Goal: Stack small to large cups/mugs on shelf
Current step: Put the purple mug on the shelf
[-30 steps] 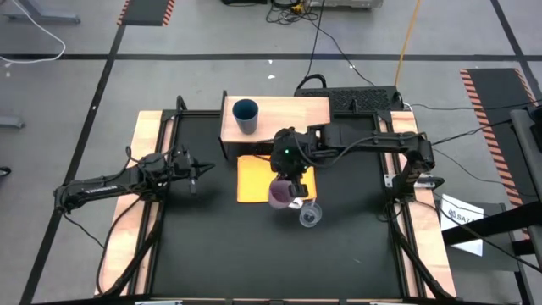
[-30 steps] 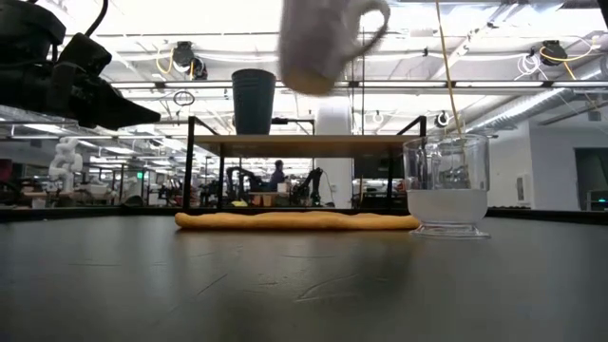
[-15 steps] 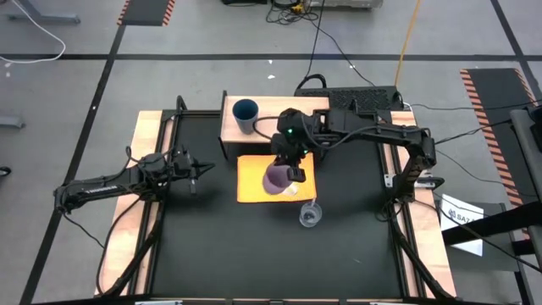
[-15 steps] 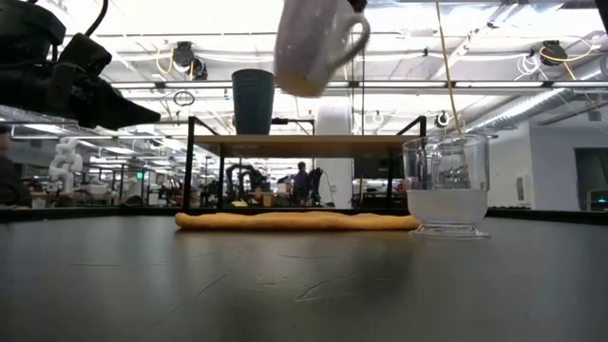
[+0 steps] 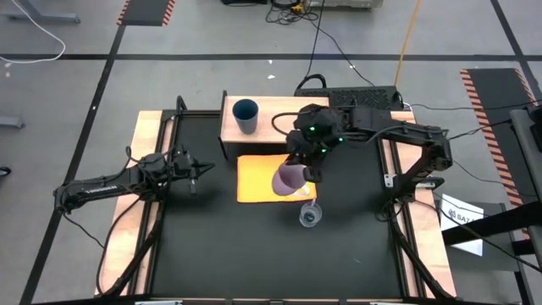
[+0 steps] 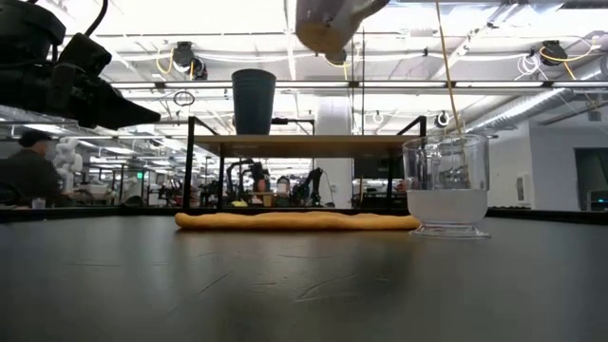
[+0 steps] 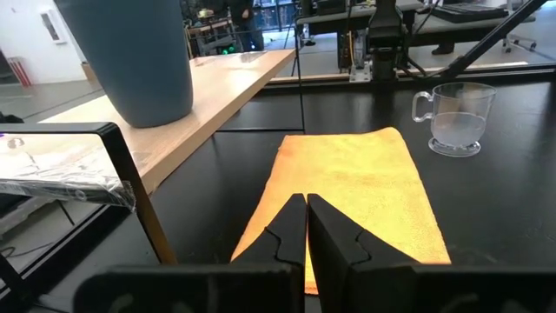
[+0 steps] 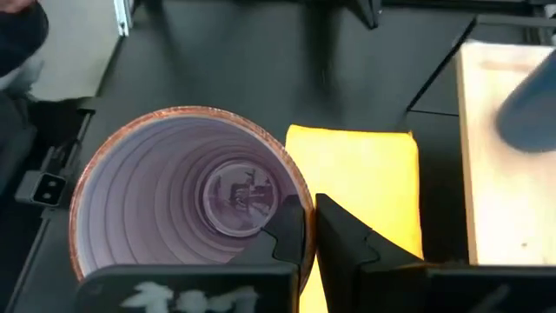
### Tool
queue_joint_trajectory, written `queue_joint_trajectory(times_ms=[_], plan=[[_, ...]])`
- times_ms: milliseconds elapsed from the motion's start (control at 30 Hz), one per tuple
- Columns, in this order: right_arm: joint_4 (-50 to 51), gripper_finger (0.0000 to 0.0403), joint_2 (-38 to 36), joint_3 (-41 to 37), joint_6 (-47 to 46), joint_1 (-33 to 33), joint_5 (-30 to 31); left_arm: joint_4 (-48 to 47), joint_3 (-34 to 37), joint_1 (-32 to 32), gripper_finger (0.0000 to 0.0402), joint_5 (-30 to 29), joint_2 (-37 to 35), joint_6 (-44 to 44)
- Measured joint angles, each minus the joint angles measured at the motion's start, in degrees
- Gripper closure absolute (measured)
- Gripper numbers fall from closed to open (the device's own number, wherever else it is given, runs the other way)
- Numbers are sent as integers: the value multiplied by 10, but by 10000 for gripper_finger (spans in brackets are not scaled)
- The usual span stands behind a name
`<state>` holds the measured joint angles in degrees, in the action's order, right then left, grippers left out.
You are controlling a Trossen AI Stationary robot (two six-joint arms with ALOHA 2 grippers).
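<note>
Two dark jointed arms, green indicator lights

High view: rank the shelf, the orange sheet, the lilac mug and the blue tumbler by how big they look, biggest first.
1. Shelf
2. Orange sheet, partly hidden by the mug
3. Lilac mug, held above the sheet by the right gripper; it is nearer the camera, so it may look oversized
4. Blue tumbler, close to the mug in size

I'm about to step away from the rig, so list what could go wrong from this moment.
1. The right gripper pinches only the rim of the lilac mug, carried high above the orange sheet; it could slip and fall.
2. The blue tumbler already stands on the shelf; the mug may knock it when set down.
3. The clear cup stands near the carrying path and could be clipped.
</note>
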<state>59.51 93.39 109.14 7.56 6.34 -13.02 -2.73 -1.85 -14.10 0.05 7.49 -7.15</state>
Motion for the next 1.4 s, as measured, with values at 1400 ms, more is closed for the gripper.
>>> queue_joint_trajectory(times_ms=[1400], plan=[[-201, 395, -458, -569, -125, 3, 145, 0, 0, 0, 385, 0, 0, 3]])
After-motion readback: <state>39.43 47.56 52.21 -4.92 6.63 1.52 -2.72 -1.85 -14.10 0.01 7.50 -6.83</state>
